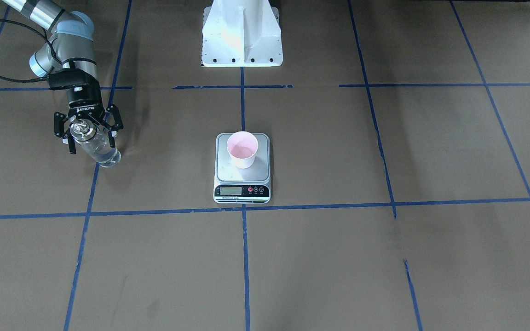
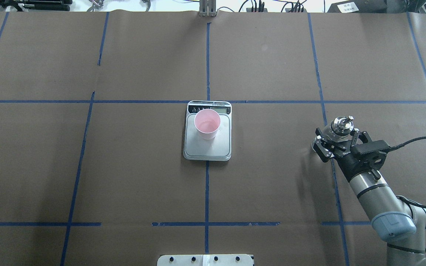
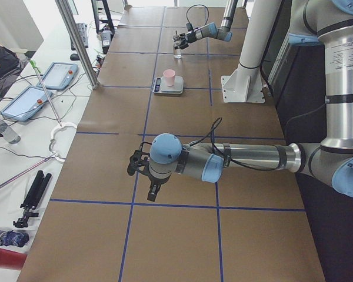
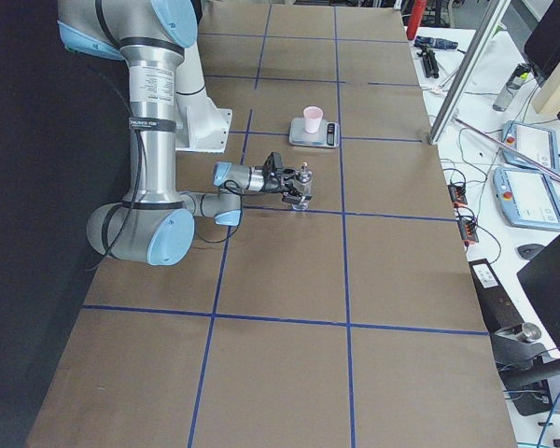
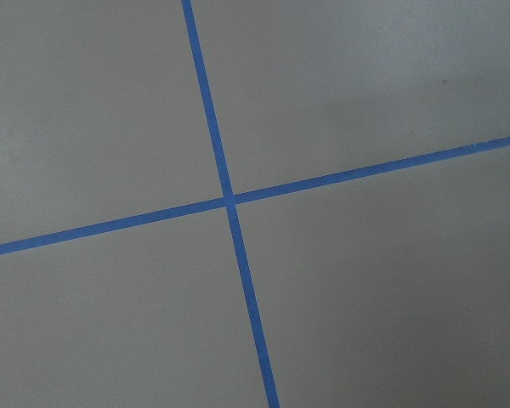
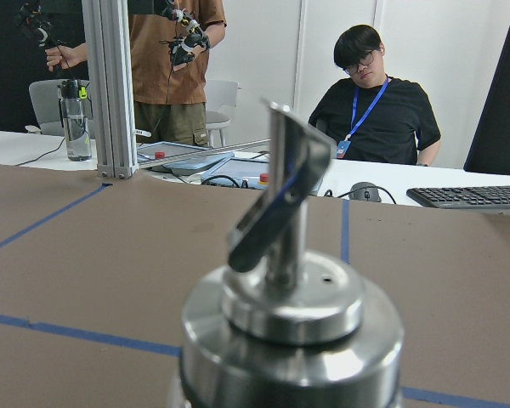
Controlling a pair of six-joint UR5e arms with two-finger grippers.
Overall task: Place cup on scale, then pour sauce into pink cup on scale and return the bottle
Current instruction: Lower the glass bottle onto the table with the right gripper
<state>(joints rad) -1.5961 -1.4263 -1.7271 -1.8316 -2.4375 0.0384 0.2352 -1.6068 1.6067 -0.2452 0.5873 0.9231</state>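
The pale pink cup (image 1: 242, 149) (image 2: 207, 123) stands upright on the far half of the scale (image 1: 242, 177) (image 2: 207, 147) at the table's middle. The clear glass bottle (image 1: 101, 151) (image 2: 340, 125) stands on the table well off to my right, clear liquid showing through the glass. My right gripper (image 1: 91, 146) (image 2: 338, 135) is open, its fingers spread on both sides of the bottle's neck without touching it. The silver spout cap (image 6: 289, 255) fills the right wrist view. My left gripper (image 3: 142, 170) hangs high over bare table in the exterior left view only; I cannot tell its state.
The white robot base (image 1: 242, 37) stands behind the scale. Blue tape lines (image 5: 229, 202) grid the brown table. Two people (image 6: 378, 93) are beyond the far edge, with a keyboard (image 6: 472, 197) and an aluminium post (image 6: 110, 85) there.
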